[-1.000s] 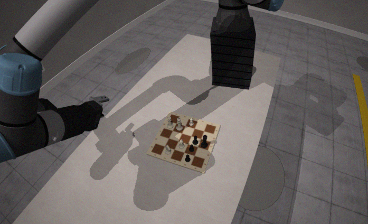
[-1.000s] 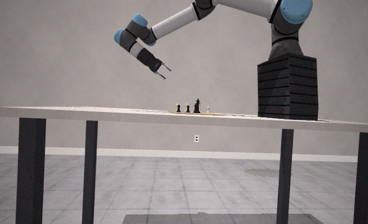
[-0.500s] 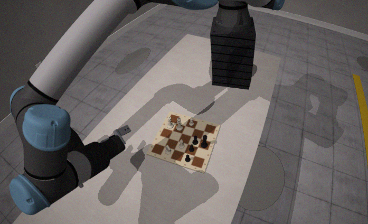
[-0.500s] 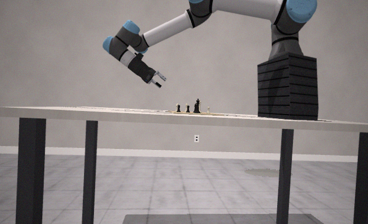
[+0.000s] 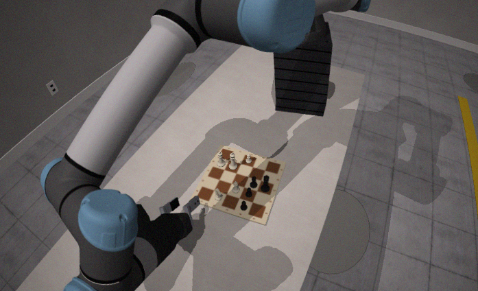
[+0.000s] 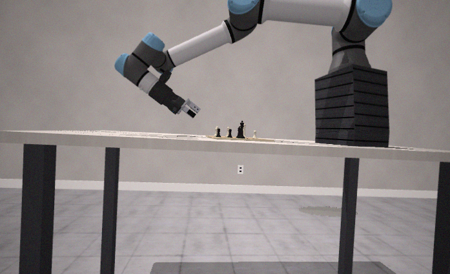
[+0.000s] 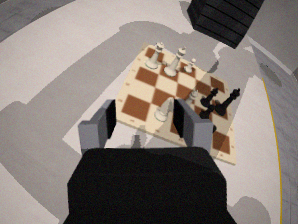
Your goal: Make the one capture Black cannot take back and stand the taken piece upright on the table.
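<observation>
A small chessboard [image 5: 241,180] lies on the pale table top. Several white pieces stand on it: three along the far edge [image 5: 232,160], a knight [image 5: 217,193] near the left edge and a pawn [image 5: 235,187] in the middle. Several black pieces stand to the right: a tall one [image 5: 265,183], a pawn [image 5: 254,181] beside it, a pawn [image 5: 248,192] below and a pawn [image 5: 243,205] near the front edge. My gripper [image 5: 182,206] is open and empty, in the air above the table just left of the board. It also shows in the side view [image 6: 192,110] and the wrist view [image 7: 141,123].
The arm's black ribbed pedestal [image 5: 302,79] stands on the table behind the board. The arm's large links [image 5: 125,104] hang over the table's left side. A yellow line [image 5: 477,173] runs along the floor at the right.
</observation>
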Robot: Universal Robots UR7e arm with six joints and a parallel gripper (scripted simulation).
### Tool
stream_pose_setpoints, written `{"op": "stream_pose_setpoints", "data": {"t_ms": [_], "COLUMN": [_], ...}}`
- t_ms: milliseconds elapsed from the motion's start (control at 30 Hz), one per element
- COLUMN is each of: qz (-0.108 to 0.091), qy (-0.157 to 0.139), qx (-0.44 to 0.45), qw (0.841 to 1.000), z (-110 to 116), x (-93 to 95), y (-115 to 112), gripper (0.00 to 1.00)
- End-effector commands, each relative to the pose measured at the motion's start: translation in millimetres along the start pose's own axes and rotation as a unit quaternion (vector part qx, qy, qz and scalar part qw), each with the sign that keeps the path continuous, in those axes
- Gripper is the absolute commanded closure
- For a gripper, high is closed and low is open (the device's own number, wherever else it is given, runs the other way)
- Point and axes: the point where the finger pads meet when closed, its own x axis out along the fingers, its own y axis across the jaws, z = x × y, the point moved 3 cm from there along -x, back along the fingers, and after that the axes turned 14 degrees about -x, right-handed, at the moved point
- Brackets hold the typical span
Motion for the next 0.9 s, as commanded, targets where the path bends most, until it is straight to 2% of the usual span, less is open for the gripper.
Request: {"op": "stream_pose_setpoints", "data": {"t_ms": [0,467,867], "qz": [0.001,-0.006,-0.009], "qy": [0.005,0.010,0.011], "qx": [0.047,0.160,0.191], "qw": [0.999,0.987,0.981], "z": [19,69,83], "x": [3.5,20.5,25.9], "y": [5,23,28], "gripper": [0.00,0.00,0.00]}}
